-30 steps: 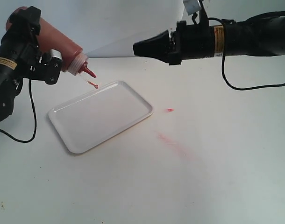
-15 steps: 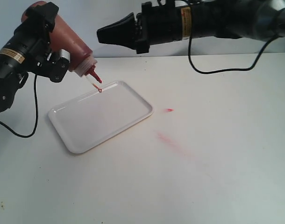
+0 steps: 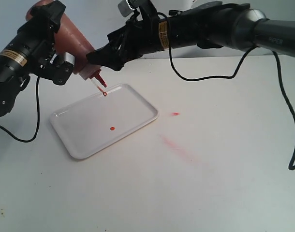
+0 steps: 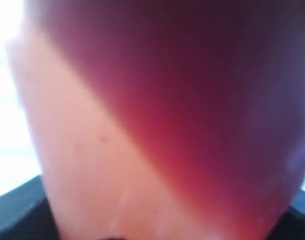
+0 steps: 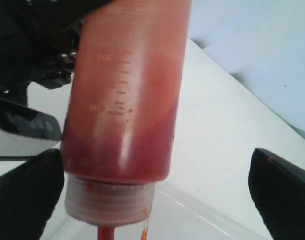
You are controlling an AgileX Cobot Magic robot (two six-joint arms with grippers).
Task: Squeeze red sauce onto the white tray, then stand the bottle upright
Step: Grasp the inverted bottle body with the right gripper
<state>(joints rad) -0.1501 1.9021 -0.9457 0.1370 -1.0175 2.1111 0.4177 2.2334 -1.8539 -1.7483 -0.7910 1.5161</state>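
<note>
The bench (image 3: pixel 225 183) carries the white tray (image 3: pixel 89 126), and every place here is given from that tray. Above the tray's far corner the bottle (image 3: pixel 77 46) hangs tilted, tip down, with the left gripper (image 3: pixel 58 41) clamped around its body. The right gripper (image 3: pixel 105 57) reaches in over the tray's far edge, its fingers (image 5: pixel 27 195) spread wide on either side of the bottle just above the pale screw cap (image 5: pixel 110 200), not pressing it. The red nozzle (image 3: pixel 100 80) points at the tray's far rim. One small drop of red sauce (image 3: pixel 112 128) lies near the tray's middle, and faint red smears (image 3: pixel 175 114) mark the bench beside the tray. The bottle looks soft-walled, smooth and partly full, its sauce pooled toward the cap. Pinching the yielding mid-body should therefore work best, since the collar looks too stiff to squeeze.
</note>
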